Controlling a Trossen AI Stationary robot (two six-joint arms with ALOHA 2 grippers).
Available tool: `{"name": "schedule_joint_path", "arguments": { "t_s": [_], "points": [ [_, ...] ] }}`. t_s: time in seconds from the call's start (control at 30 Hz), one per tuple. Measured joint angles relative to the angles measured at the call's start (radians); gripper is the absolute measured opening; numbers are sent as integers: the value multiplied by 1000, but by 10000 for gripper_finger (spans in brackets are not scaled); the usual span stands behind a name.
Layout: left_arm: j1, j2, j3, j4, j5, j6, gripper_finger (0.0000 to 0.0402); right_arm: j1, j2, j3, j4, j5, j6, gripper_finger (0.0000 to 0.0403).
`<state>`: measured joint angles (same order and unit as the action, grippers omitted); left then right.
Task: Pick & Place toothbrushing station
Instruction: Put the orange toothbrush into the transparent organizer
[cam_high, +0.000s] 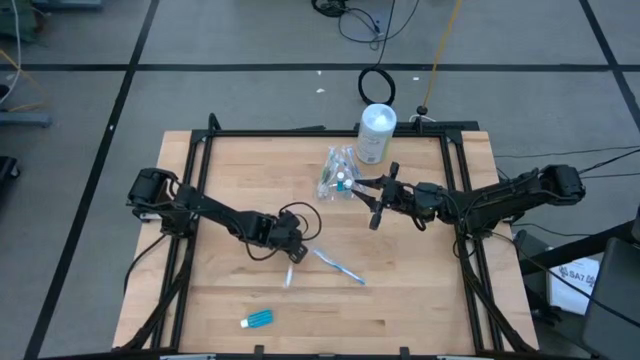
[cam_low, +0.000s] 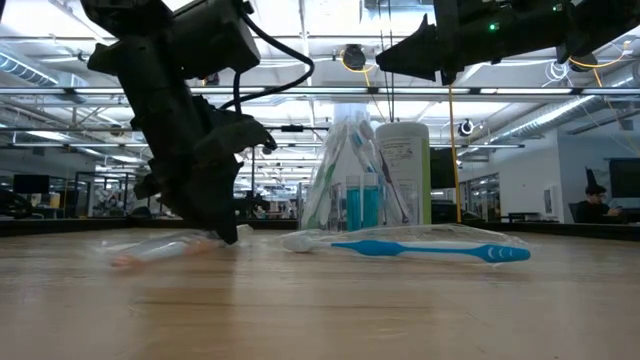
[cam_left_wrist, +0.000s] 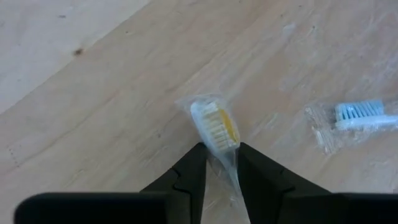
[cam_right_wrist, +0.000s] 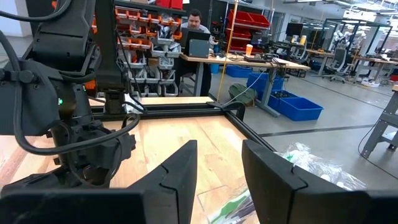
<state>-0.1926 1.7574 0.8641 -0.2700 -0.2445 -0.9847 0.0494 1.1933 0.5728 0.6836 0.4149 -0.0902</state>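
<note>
A plastic-wrapped toothbrush (cam_left_wrist: 214, 124) with yellow-orange bristles lies on the wooden table (cam_high: 420, 290); it also shows in the low view (cam_low: 150, 250). My left gripper (cam_left_wrist: 221, 149) is closing on it at table level, near the table's middle (cam_high: 290, 258). A wrapped blue toothbrush (cam_high: 338, 266) lies just right of it. A blue toothpaste tube (cam_high: 257, 319) lies near the front edge. A clear bag (cam_high: 338, 172) holding toothbrushes and tubes stands at the far middle. My right gripper (cam_high: 370, 195) is open and empty, raised beside the bag. My left gripper has the wrapped toothbrush between its two fingers at the neck just behind the head (cam_left_wrist: 225, 163). The fingers (cam_left_wrist: 193, 171) slant down from the table's left side and lie along the brush. The head (cam_left_wrist: 216, 123) sticks out past the fingertips, and the brush rests on the table.
A white cylindrical canister (cam_high: 376, 133) stands at the far edge right behind the bag. A black frame (cam_high: 300, 133) runs around the table. A person sits at a desk in the room beyond (cam_right_wrist: 198, 25).
</note>
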Motion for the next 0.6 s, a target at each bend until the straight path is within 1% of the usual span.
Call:
{"name": "schedule_joint_path", "arguments": {
  "t_s": [0.23, 0.37, 0.5, 0.6],
  "points": [
    [5, 1, 0, 17, -29, -23, 69, 0, 0, 0, -5, 0, 0, 118],
    [6, -6, -2, 18, -58, -19, 47, 0, 0, 0, -8, 0, 0, 118],
    [7, -37, -6, 28, -115, 16, 23, 0, 0, 0, -9, 0, 0, 118],
    [7, -86, -4, 41, -165, 44, 10, 0, 0, 0, -10, 0, 0, 118]
  ]
}}
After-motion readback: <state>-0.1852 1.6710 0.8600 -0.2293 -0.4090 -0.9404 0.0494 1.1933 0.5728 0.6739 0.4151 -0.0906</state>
